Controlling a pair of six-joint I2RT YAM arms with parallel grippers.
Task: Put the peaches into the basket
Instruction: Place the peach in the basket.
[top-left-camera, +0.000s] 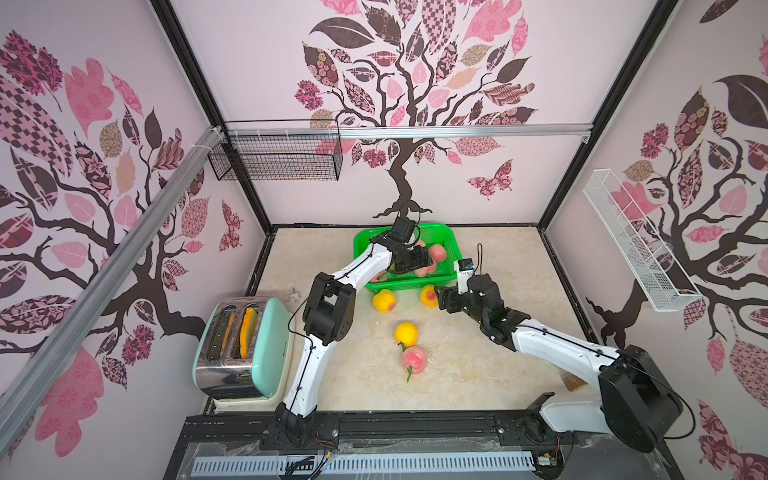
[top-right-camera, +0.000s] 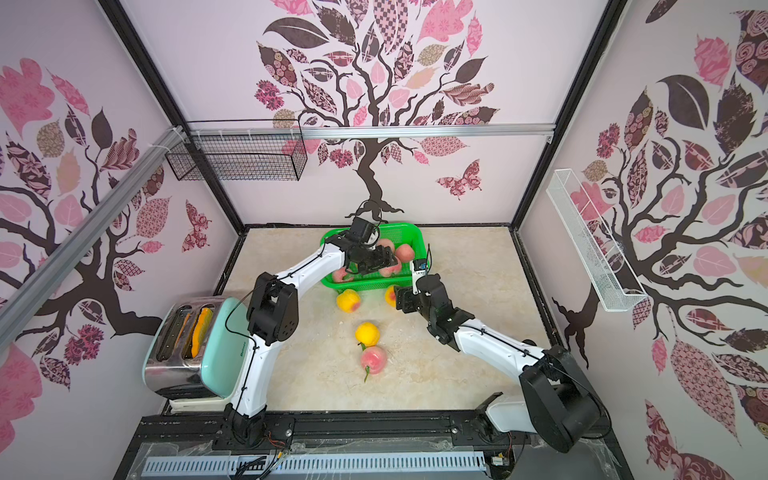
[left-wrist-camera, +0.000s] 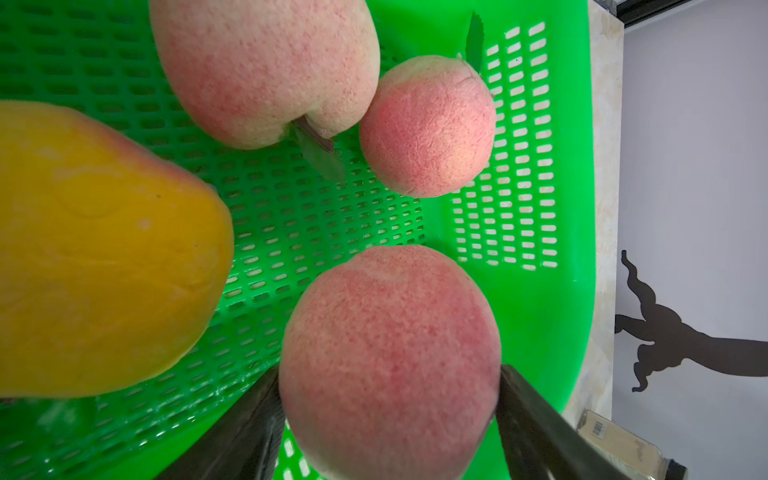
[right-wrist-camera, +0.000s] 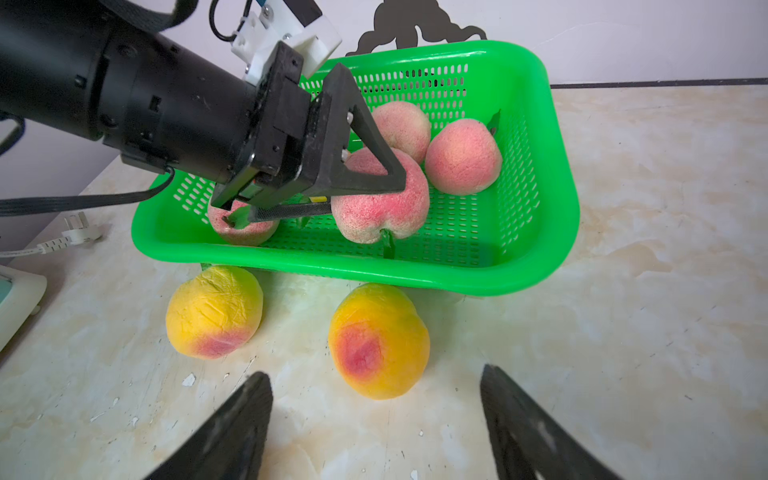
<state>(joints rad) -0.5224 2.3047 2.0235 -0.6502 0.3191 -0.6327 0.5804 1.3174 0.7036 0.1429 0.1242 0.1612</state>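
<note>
Nine peaches, one basket

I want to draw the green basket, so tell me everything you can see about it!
The basket is bright green shiny plastic, rectangular with rounded corners and a thick smooth rim. Little slots fill its walls and floor. It stands upright at the back of the table. At least four pink peaches lie inside, and the left gripper reaches in around one. Two yellow peaches lie on the table just by its near side.
</note>
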